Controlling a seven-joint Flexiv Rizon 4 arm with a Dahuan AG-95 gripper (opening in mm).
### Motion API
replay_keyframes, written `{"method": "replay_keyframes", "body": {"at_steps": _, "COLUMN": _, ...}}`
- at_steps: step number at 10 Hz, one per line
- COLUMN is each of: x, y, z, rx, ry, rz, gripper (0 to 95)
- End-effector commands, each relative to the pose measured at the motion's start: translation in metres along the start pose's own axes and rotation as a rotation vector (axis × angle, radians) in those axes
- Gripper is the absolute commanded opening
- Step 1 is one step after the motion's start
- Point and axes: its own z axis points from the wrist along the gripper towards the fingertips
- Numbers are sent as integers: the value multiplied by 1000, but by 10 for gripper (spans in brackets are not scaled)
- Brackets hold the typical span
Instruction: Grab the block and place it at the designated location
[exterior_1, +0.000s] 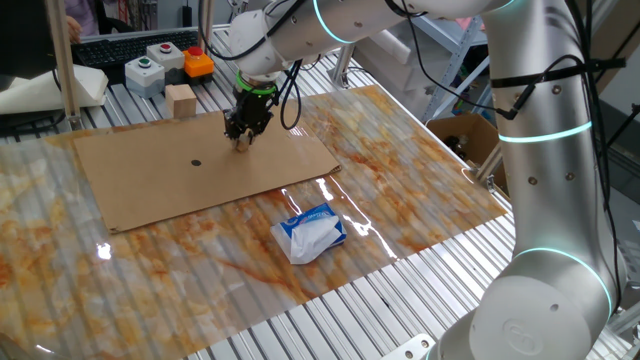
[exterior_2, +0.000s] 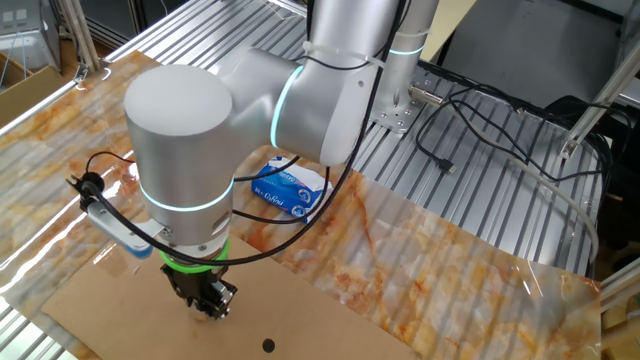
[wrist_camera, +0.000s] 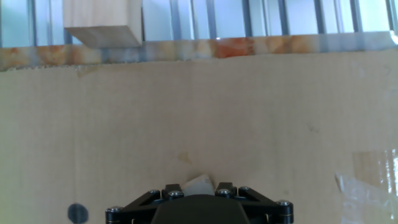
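Note:
The small light-tan block (wrist_camera: 199, 184) sits between my gripper's fingers, with only its top corner showing above the black jaws in the hand view. My gripper (exterior_1: 240, 140) is down at the brown cardboard sheet (exterior_1: 150, 180), about midway between its near and far edges, and is shut on the block. It also shows in the other fixed view (exterior_2: 208, 305). The black dot (exterior_1: 195, 163) lies on the cardboard to the left of the gripper, and shows in the other fixed view (exterior_2: 268, 346) and low left in the hand view (wrist_camera: 77, 213).
A larger tan wooden block (exterior_1: 181, 100) stands just beyond the cardboard's far edge, also in the hand view (wrist_camera: 102, 22). Button boxes (exterior_1: 160, 62) sit behind it. A blue-and-white tissue pack (exterior_1: 310, 232) lies in front of the cardboard. Tape (wrist_camera: 373, 174) marks the cardboard's right side.

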Motion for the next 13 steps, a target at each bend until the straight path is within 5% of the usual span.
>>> {"method": "replay_keyframes", "body": {"at_steps": 1, "x": 1, "y": 3, "z": -1, "rx": -1, "ry": 0, "rz": 3, "gripper": 0}}
{"method": "replay_keyframes", "body": {"at_steps": 13, "x": 17, "y": 49, "z": -5, "rx": -8, "ry": 8, "rz": 85, "gripper": 0}}
